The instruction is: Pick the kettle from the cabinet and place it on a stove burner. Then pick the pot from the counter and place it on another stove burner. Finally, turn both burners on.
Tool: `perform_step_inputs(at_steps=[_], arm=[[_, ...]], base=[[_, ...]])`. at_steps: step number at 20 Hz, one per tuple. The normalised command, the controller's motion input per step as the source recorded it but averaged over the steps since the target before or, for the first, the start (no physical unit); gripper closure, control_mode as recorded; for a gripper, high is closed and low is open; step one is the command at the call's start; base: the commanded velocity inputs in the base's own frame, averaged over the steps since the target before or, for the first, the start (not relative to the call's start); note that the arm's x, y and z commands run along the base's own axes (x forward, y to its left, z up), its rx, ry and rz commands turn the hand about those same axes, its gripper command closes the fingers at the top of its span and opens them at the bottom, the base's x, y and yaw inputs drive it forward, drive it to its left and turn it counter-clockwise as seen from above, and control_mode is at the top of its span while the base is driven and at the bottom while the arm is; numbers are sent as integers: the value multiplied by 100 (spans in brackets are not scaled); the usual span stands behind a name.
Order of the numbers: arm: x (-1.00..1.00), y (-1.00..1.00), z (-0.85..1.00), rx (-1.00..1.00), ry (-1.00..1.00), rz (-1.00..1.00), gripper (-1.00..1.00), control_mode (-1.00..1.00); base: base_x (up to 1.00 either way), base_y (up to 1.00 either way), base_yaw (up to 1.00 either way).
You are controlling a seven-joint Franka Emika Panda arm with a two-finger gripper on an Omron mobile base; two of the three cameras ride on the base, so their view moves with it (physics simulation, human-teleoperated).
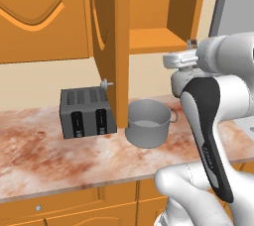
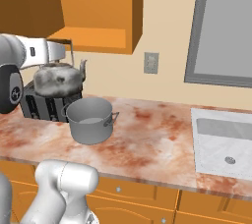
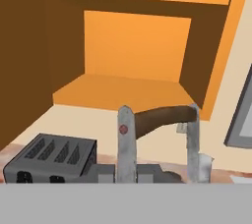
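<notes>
The silver-grey kettle (image 2: 56, 78) hangs in the air in front of the open cabinet (image 2: 98, 39), to the right of the toaster and nearer to me. My gripper (image 2: 64, 47) is shut on one upright of its tall loop handle (image 3: 162, 117). In the hand view the handle's two uprights rise in front of the bare orange cabinet shelf (image 3: 123, 93). In the left base view my own arm hides the kettle. The wide grey pot (image 1: 148, 123) (image 2: 90, 120) stands on the marbled counter (image 1: 49, 155) (image 2: 152, 134), below and slightly right of the kettle. The stove burners are out of view.
The cabinet door (image 1: 111, 41) stands open, edge-on, above the counter between toaster and pot. A dark grey toaster (image 1: 87, 111) (image 2: 42, 102) sits left of the pot. A white sink (image 2: 224, 139) is set into the counter at the right, under a grey-framed window (image 2: 226, 31).
</notes>
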Motion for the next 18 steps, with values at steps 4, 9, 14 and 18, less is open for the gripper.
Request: perform_step_inputs(at_steps=[4,9,14,18], arm=[[-11,-5,-7,0,7,0,100,-100],[0,0,0,0,1,0,100,-100],[0,0,0,0,0,0,100,-100],[-17,0,0,0,-7,0,100,-100]], base=[[0,0,0],[0,0,0],[0,0,0],[0,0,0]])
